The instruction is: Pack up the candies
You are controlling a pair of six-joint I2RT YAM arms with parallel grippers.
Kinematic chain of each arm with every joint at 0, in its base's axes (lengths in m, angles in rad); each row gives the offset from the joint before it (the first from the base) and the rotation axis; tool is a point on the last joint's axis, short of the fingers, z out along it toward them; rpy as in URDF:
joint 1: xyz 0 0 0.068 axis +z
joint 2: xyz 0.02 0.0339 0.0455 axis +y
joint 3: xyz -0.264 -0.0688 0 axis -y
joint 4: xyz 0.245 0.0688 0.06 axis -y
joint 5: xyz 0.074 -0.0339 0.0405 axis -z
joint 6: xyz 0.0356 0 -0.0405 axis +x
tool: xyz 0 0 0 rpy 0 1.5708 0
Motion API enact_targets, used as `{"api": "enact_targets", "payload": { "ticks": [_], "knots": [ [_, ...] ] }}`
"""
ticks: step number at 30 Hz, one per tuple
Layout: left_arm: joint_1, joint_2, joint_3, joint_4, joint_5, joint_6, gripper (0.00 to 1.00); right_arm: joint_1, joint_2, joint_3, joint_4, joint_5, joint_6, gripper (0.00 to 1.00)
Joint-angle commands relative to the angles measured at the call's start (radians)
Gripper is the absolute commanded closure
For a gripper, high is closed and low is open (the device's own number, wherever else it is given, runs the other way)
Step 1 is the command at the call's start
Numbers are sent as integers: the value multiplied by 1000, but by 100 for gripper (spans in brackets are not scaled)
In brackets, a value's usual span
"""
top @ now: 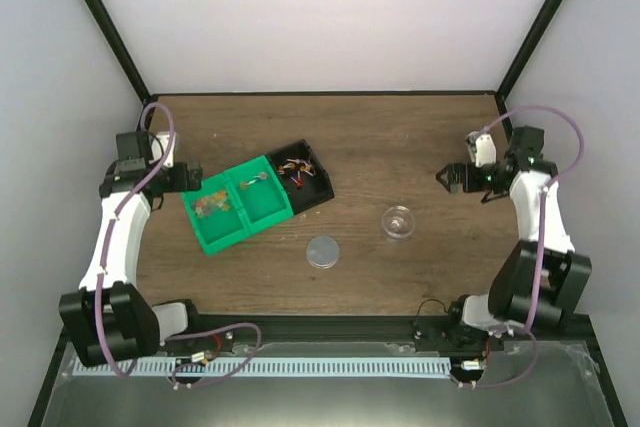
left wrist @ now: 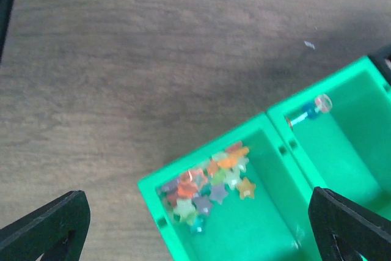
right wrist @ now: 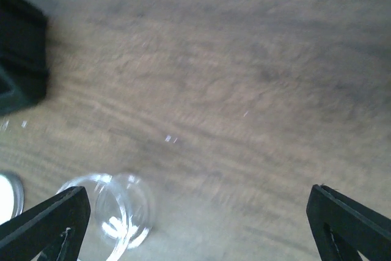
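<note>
Left wrist, candies (left wrist: 208, 183) in green tray (left wrist: 259, 233) ahead of wide-spread L pincer (left wrist: 195, 233), R pincer (right wrist: 195, 227) likewise

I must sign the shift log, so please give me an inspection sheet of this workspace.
Surface: wooden table, a few tiny specks.
Job's things: candies in green tray's left compartment and in black tray; clear jar open, grey lid apart from it.
Also: small candy-like pieces in green tray's other compartment.
Grippers: left gripper open near green tray; right gripper open, both empty.
Cables: purple cables looped along both arms.
Surroundings: white walls, black frame posts.
</note>
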Motion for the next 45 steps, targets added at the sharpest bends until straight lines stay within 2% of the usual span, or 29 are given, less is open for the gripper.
{"api": "enact_targets", "payload": {
  "ticks": [1, 5, 9, 15, 20, 29, 36, 45],
  "knots": [
    [-2, 86, 113, 88, -42, -91, 0, -13, 160, 220, -7, 38, 88, 0],
    [-4, 135, 171, 149, 25, -46, 0, -111, 264, 363, -42, -45, -9, 0],
    [-5, 220, 253, 126, 86, -10, 0, -176, 370, 457, -72, -16, -65, 0],
    [-4, 296, 297, 144, 157, -12, 0, -301, 443, 391, -6, -9, -185, 0],
    [-4, 356, 346, 110, 206, 26, 0, -383, 550, 369, 23, -60, -234, 9],
    [-5, 428, 410, 62, 208, 52, 0, -384, 567, 184, 341, -111, -215, 27],
    [-4, 450, 434, 43, 216, 61, 0, -345, 628, 112, 539, -54, -267, 40],
    [-4, 457, 428, 30, 192, 76, 0, -297, 702, 99, 636, -28, -303, 57]
  ]
}}
